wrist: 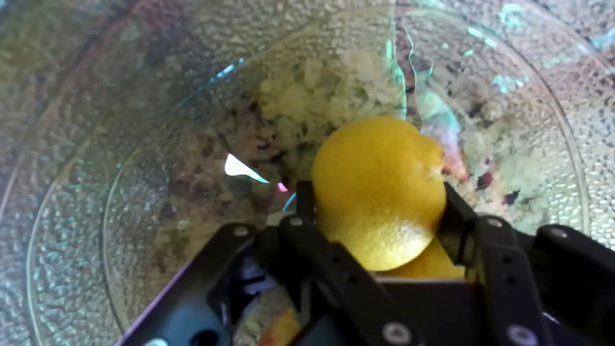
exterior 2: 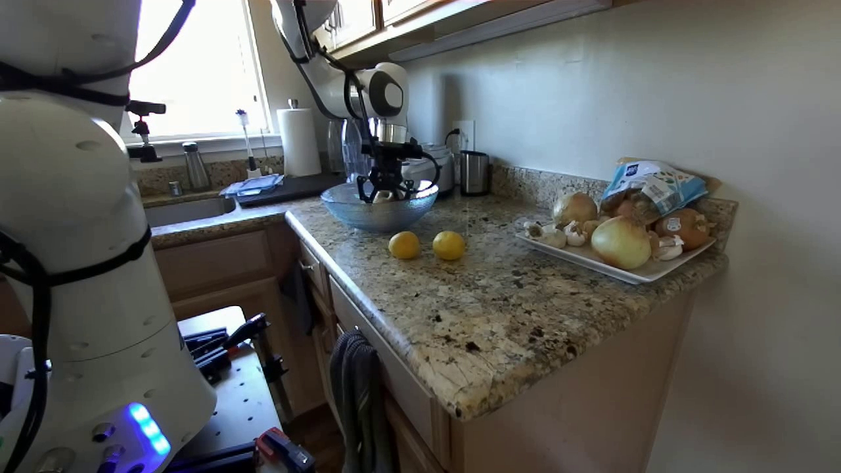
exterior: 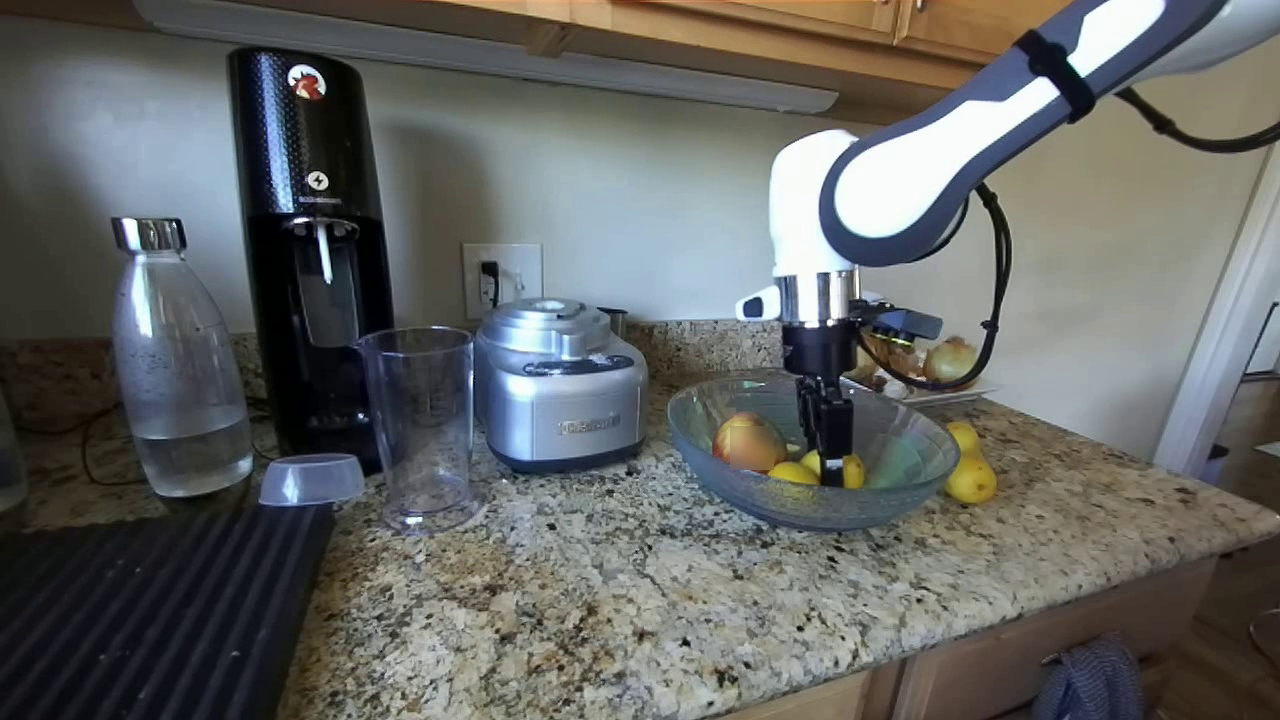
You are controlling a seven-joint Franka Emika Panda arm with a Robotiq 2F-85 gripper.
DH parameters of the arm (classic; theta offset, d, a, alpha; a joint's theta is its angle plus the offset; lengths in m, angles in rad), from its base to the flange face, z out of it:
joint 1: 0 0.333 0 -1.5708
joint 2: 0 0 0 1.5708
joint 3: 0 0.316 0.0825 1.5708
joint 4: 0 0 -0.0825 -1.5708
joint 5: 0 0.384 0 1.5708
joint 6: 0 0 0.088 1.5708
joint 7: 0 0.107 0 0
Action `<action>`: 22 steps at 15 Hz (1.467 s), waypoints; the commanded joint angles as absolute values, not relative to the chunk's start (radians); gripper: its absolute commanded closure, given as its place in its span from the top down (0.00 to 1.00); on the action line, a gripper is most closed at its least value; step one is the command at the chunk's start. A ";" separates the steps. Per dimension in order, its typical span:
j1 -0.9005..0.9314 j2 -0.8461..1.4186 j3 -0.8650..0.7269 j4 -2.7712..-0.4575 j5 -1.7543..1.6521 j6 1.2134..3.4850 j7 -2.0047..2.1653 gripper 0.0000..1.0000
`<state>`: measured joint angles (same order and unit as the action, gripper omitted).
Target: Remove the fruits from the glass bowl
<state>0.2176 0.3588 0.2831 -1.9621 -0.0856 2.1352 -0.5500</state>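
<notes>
One lemon (wrist: 375, 192), waxy, round and nubbed at one end, is held in the pincer (wrist: 377, 199), whose black fingers (wrist: 306, 206) stand narrowed with a tip against either side of it. Just behind this fruit in the wrist view, partly hidden, shows a second yellow piece (wrist: 430, 262). Near the pincer, to its left in an exterior view, lies a plump apple (exterior: 748, 442), blushed red over yellow. All of these are inside the glass bowl (exterior 2: 378, 217), wide and clear, with flared sides, a pebbled texture and circular lines around its base; the pincer points down into it.

Beyond the bowl's rim, farther from the pincer, two more lemons (exterior 2: 449, 246) rest apart from each other on the worktop (exterior 2: 473, 315), a polished stone slab speckled in tan, grey and black.

Farther off, to the left of the pincer in an exterior view, stands a squat silver appliance (exterior: 560, 410) with a round lid; past it come a tall, see-through cup (exterior: 420, 400), a black machine (exterior: 310, 120) with a finely patterned front and a tapering bottle (exterior: 190, 380) with a shiny cap. Well apart, to the pincer's right in both exterior views, sits a white platter (exterior 2: 588, 261) bearing papery onions (exterior 2: 621, 243).
</notes>
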 commanded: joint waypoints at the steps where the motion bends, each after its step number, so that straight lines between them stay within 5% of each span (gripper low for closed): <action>1: 0.203 0.293 0.291 -2.029 -0.074 2.151 -0.556 0.36; 10: 0.202 0.137 0.276 -2.091 -0.074 2.136 -0.515 0.35; 12: 0.198 0.095 0.264 -2.089 -0.068 2.133 -0.480 0.44; 13: 0.195 0.076 0.257 -2.085 -0.061 2.128 -0.457 0.35; 22: 0.152 -0.060 0.162 -2.114 -0.148 2.135 -0.204 0.37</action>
<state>0.1699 0.0165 0.1877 -2.0495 -0.1070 2.1308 -0.2942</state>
